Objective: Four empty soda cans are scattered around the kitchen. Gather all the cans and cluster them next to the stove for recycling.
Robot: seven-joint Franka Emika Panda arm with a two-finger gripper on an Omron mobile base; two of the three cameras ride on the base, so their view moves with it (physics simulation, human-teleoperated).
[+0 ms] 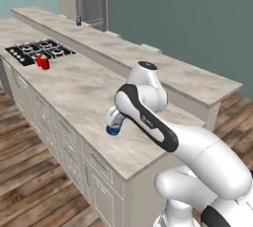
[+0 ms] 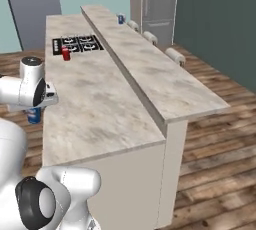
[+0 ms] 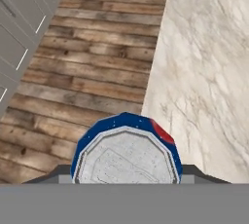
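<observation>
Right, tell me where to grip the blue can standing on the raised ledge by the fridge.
I'd take the ledge can across its round side wall, about mid-height, tool level, coming from the lower counter side. It stands upright with nothing beside it. The tool must first put down the held can.

We see flat, even rendered light and soft, low-resolution edges; beside the long beige marbled stone counter (image 1: pixel 89 93), only faint shadows fall, with no glare.

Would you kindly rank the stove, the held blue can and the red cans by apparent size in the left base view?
1. Stove.
2. Blue can in the claw; nearness enlarges it.
3. Red cans, farther off, so unsure against the blue can.
</observation>
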